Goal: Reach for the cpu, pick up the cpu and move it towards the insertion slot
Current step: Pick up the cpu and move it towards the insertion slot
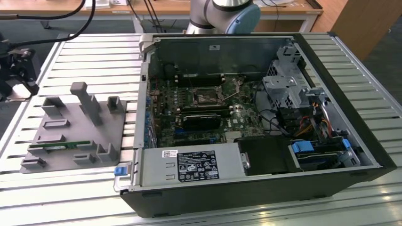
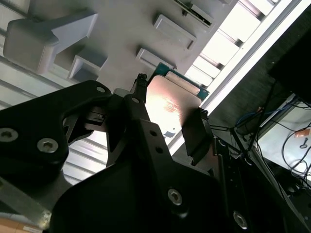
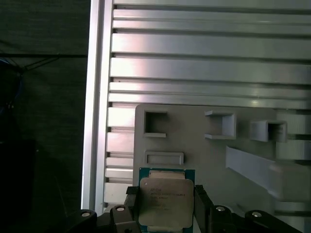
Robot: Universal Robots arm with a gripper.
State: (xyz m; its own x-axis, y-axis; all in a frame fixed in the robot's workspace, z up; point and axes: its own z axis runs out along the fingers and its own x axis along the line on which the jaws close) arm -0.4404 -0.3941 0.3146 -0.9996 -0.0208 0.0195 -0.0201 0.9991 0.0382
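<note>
Cpu [image 3: 164, 200]: flat square chip, silvery-white metal lid, teal-green rim showing along one edge. I held it lid-up, pinched on two opposite sides in my gripper [image 3: 165, 214], over grey block [image 3: 204, 155]. Insertion slot [image 1: 206, 97]: square socket, dark centre, silvery frame; lay flat on board [image 1: 246, 121] inside open case [image 1: 351, 141], just above centre of exterior view.

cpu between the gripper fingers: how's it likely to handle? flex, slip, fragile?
Probably rigid: the cpu is a flat plate with a metal lid. Likely slippery: the gripper meets it at its thin edges, and the lid looks glossy. Probably light, yet apt to tilt in so narrow a hold.
</note>
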